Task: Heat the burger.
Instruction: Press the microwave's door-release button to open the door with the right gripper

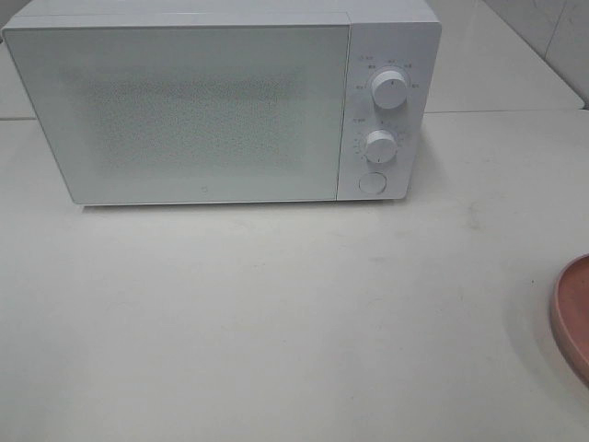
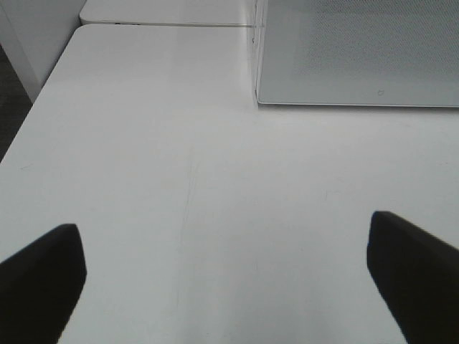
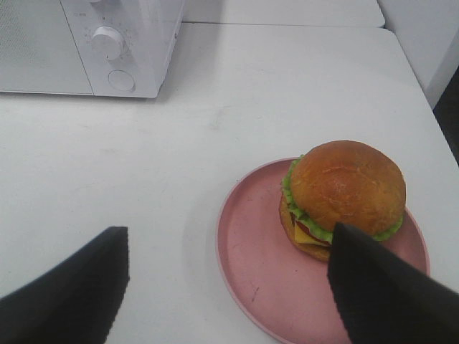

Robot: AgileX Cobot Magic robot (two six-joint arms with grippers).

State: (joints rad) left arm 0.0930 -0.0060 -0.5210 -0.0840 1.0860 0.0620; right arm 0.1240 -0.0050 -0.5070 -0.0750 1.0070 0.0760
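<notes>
The burger (image 3: 344,192), with an orange-brown bun, green lettuce and yellow cheese, sits on a round pink plate (image 3: 258,272). My right gripper (image 3: 226,276) is open above the plate, and one dark finger (image 3: 380,294) overlaps the burger's near edge. In the high view only the plate's rim (image 1: 572,318) shows at the right edge, and the burger is out of view there. My left gripper (image 2: 226,276) hangs open over bare white table, with nothing between its fingers. The white microwave (image 1: 221,101) stands at the back with its door shut.
The microwave has two white knobs (image 1: 390,89) (image 1: 379,145) and a round button (image 1: 371,182) on its right panel. A second white table (image 2: 168,11) adjoins behind. The table's left edge (image 2: 39,104) drops to a dark floor.
</notes>
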